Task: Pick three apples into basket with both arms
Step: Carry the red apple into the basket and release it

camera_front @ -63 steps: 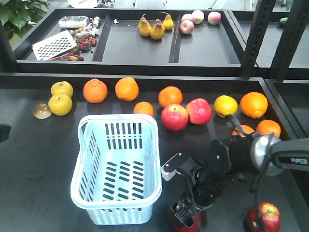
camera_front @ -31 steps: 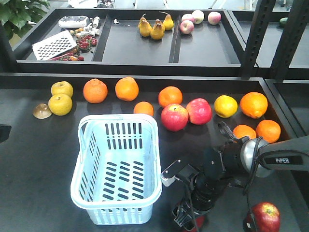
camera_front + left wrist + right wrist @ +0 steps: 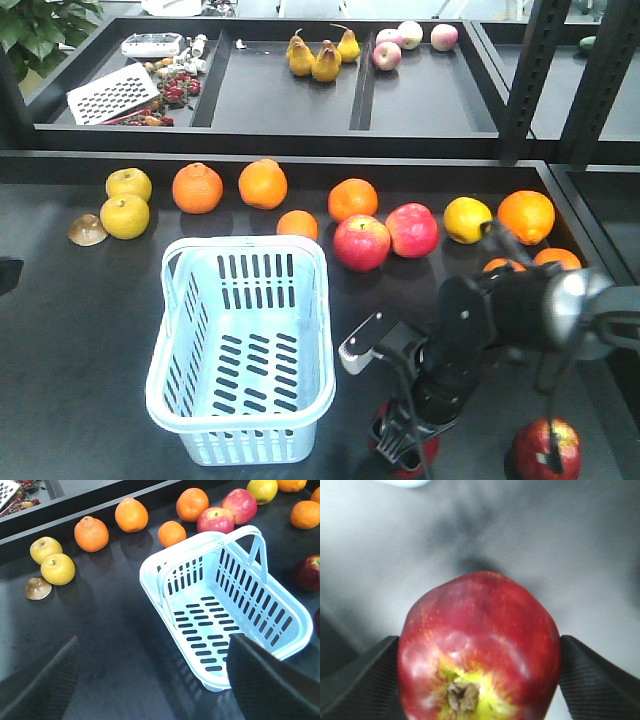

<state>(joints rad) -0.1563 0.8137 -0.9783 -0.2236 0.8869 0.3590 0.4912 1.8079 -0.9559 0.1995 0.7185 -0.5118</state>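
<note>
One dark red apple (image 3: 480,645) is pinched between the two pads of the right tool (image 3: 400,442), which press on its left and right flanks in the wrist view, stem end toward the camera. A second ago, and half a second ago, the tool was crouched low over this apple. Now the right arm (image 3: 500,320) has risen: its silver-banded joint sits higher and further right, and the forearm hides most of a small orange (image 3: 497,265) that was in plain sight. I judge the grasp made and the lift just begun. The blurred counter (image 3: 80,340) and a shadow lying apart from the apple in the wrist view fit that, though I cannot be sure the apple is clear of the surface. It hangs just beside the near right corner of the basket (image 3: 245,243), which holds nothing yet, so all three apples are still to go in. A second dark apple (image 3: 545,448) lies where it did, on the counter at the right front; a third I cannot find. The arm comes in from the right and bends down and leftward, with the tool pointing down. The left tool (image 3: 152,647) hovers spread wide, holding nothing, over the counter left of the basket.
</note>
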